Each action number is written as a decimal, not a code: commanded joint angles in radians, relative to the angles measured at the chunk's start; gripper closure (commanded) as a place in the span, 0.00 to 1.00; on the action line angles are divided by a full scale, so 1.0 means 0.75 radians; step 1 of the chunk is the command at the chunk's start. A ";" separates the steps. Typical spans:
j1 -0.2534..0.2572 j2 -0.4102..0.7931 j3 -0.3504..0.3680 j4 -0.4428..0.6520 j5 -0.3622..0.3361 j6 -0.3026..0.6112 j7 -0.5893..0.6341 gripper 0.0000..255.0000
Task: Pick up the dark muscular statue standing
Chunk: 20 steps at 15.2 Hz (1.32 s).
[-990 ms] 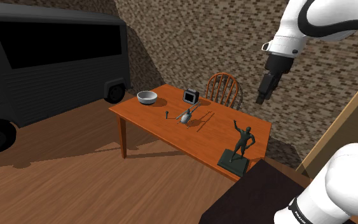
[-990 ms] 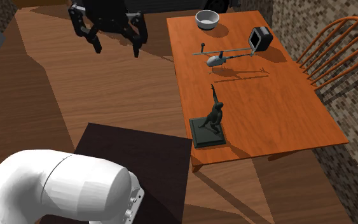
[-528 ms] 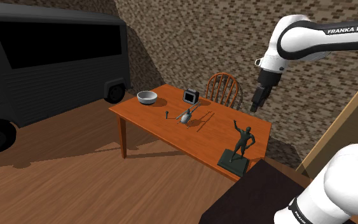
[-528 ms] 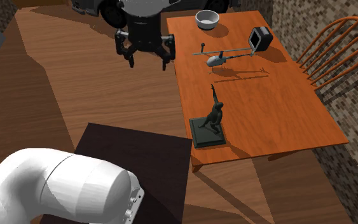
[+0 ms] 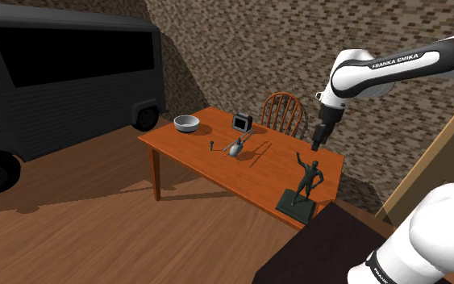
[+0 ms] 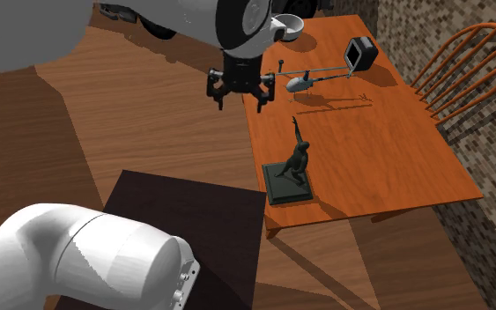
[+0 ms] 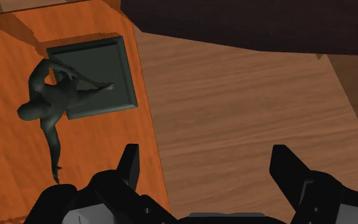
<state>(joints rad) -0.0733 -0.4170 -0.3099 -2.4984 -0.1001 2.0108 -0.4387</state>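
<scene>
Shoulder view: white arm (image 5: 394, 63) lettered "FRANKA EMIKA" in white on a black band along its upper link. More lettering on the white joint at lower right is too small to read in full.

Statue (image 5: 306, 181): dark grey-green muscular figure, upright with legs apart. 1 arm is raised straight overhead and the other is bent out at the side. It stands on a flat, square, dark base (image 7: 101, 70). It stands at the corner of the orange bench (image 5: 273, 165) nearest the stand, well apart from the other things.

Claw (image 5: 317, 145): all black, its 2 fingers (image 7: 128, 167) standing wide apart and gripping nothing. It hangs in the air pointing down, above the statue's raised hand in the shoulder view. In the wrist view the gap between the fingers lies over the wooden floor (image 7: 234, 114) beside the bench edge. The statue stands outside that gap, beside 1 finger, untouched.

Also on the bench: a white bowl (image 5: 186, 123), a small grey helicopter (image 5: 235, 148) and a small dark boxy screen (image 5: 242, 122). A wooden chair (image 5: 283, 113) stands behind the bench against a brick wall (image 5: 233, 56). A dark van (image 5: 56, 81) is at the shoulder view's left.
</scene>
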 commanded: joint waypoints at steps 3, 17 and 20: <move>-0.007 0.196 -0.072 0.051 0.007 0.141 -0.093 0.00; -0.121 0.944 -0.172 0.411 0.285 0.469 -0.504 0.00; -0.182 1.103 -0.149 0.531 0.349 0.496 -0.576 0.00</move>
<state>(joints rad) -0.1913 0.3575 -0.4292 -2.1419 0.1394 2.3763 -0.8479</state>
